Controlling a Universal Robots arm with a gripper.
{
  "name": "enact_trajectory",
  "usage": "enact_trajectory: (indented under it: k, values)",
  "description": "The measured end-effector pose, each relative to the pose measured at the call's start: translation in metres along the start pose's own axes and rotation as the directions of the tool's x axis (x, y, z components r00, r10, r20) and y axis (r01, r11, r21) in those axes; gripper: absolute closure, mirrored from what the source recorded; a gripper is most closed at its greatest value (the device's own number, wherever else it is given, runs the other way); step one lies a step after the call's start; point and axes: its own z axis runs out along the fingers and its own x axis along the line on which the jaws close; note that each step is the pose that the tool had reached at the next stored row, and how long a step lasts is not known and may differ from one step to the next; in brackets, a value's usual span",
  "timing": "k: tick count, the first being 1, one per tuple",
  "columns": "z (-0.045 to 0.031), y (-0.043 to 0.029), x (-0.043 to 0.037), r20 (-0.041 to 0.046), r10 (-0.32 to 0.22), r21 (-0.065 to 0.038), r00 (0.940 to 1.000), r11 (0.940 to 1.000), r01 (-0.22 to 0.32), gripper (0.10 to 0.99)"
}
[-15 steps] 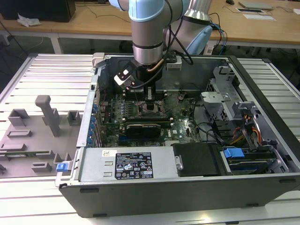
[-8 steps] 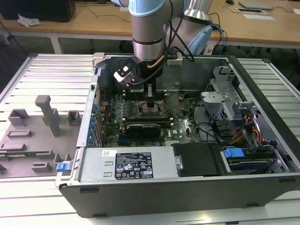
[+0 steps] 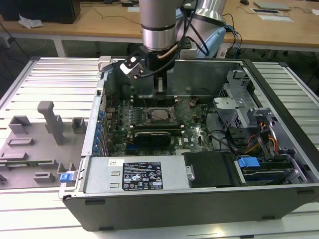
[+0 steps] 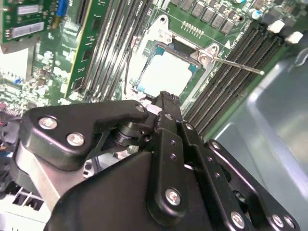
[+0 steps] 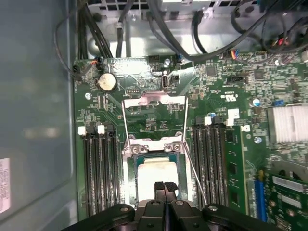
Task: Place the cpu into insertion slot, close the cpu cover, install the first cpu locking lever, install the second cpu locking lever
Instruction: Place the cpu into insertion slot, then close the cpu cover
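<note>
An open computer case (image 3: 149,199) sits mid-bench (image 3: 50,74). The hand (image 5: 164,186), fingertips pressed together on nothing, hangs over the insertion slot (image 5: 127,163) at mid-motherboard. There the cpu cover (image 5: 182,166) stands open, baring the seated cpu (image 5: 154,171).

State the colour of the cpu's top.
The cpu top is pale silver-white, best seen in the second wrist view.
</note>
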Motion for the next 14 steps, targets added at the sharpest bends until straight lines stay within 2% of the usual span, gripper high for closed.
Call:
enact_trajectory:
  k: [14]
  values:
    - [-0.0017, 0.0002, -0.0001, 0.0000, 0.000, 0.000, 1.0000, 1.0000, 0.000, 0.980]
